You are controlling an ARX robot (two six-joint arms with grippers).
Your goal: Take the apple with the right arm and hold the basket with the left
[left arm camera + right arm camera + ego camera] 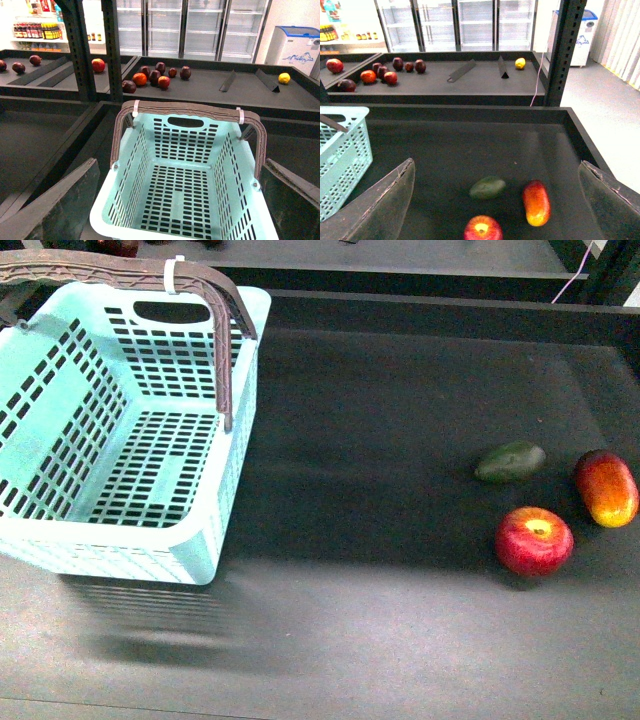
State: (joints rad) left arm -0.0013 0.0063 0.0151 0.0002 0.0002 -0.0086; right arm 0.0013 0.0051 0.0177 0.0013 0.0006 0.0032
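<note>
**Both end effectors are gaping wide: the right one is facing the apple, the left one the basket.**
The right end effector (pixel 495 164) is pointing at the apple (pixel 535 540), which is lying centred between its spread fingers. Round, glossy and dimple-up, with no long axis, the apple is sitting at 4 o'clock on the matte table (pixel 380 620), nearer the right arm. The left end effector (pixel 180 162) is hanging over the rigid, slotted plastic basket (pixel 120 540), which is sitting at 10 o'clock.

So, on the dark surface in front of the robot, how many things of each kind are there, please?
Basket: 1
Apple: 1
Avocado: 1
Elongated red-orange fruit: 1
Total: 4
</note>
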